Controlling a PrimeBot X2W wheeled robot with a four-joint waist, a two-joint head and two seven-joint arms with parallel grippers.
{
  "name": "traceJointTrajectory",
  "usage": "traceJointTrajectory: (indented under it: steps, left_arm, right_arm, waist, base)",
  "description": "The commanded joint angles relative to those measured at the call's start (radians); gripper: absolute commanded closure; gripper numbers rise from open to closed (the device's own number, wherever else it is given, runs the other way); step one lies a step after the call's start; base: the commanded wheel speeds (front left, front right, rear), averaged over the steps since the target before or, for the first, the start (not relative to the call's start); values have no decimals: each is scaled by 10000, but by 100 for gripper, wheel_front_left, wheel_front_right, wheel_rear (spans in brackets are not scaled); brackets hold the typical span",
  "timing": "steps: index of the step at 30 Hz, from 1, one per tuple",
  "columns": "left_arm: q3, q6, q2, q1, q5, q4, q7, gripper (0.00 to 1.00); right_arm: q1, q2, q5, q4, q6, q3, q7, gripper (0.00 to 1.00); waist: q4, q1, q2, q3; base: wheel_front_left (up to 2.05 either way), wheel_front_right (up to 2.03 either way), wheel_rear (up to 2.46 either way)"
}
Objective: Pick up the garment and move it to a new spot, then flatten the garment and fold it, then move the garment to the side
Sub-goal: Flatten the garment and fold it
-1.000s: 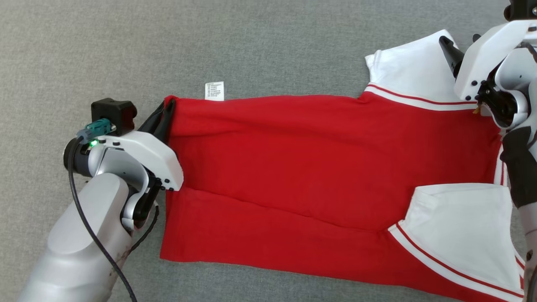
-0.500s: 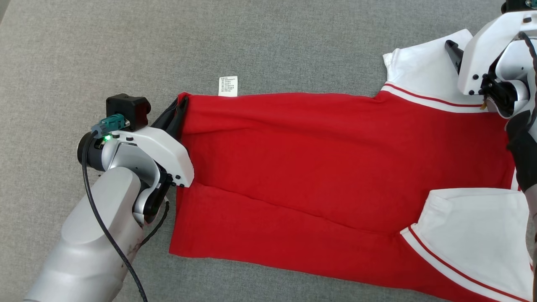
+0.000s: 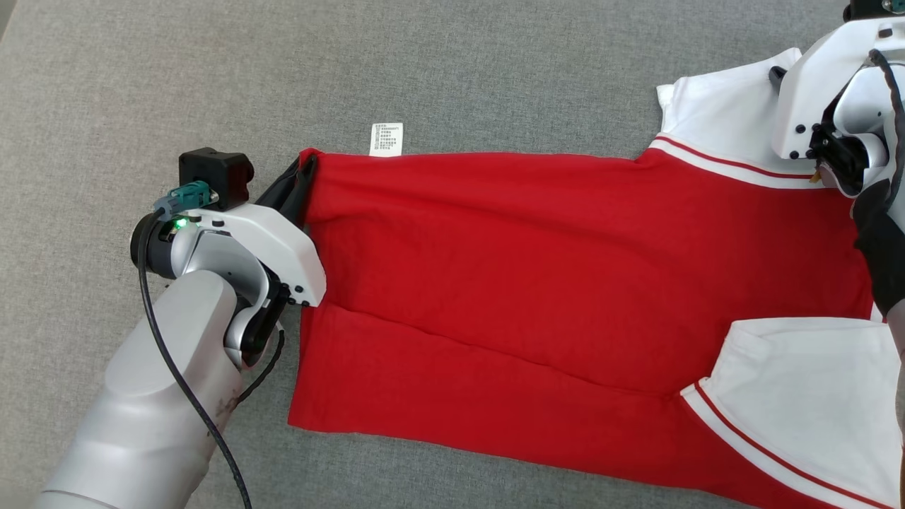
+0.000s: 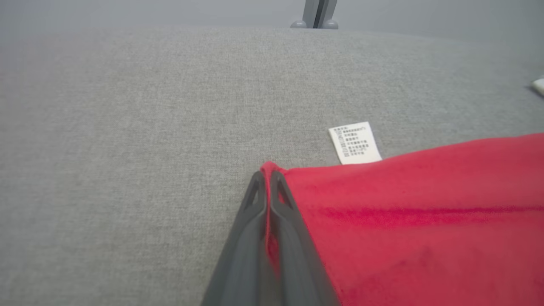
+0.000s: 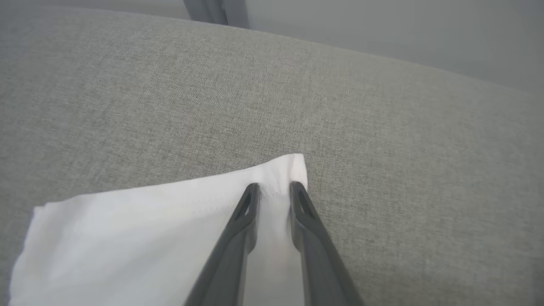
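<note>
Grey worktop (image 3: 495, 63) | left gripper (image 4: 267, 176) jaws pinching garment (image 3: 530, 268) hem corner | right gripper (image 5: 274, 189) jaws part-spread astride white sleeve (image 5: 148, 221) corner | risk: thin bite slips when lifted, fold skews

1 garment (image 3: 565, 283), 1 label (image 3: 386, 138), 2 tools (image 4: 267, 174) (image 5: 274, 187)

Garment (image 3: 537, 283) flat on surface (image 3: 424, 71); left tool (image 4: 267, 176) at its far left corner, right tool (image 5: 274, 187) at far right.
</note>
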Motion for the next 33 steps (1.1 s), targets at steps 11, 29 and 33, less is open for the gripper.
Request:
traceJointTrajectory:
  steps: [11,29,33]
  left_arm:
    - [102,-71,204,-319,-109,381,-190,100]
    - [533,-50,847,790,-633,-275,-723,100]
    - [606,151,1070,1401,-705,-912,-821,100]
  right_arm:
    - [-384,67,-202,498,-4,-572,-958,100]
    - [1724,610,2423,-1681,-3,1286,-3180,100]
    - [3007,350,3369,-3120,-3,1872,-3581,100]
  waist:
    - [-261,0,0,70]
    - [-1341,0,0,-971]
    - [-1569,0,0,-1292]
  base:
    - [0,0,0]
    - [0,0,0]
    - [0,0,0]
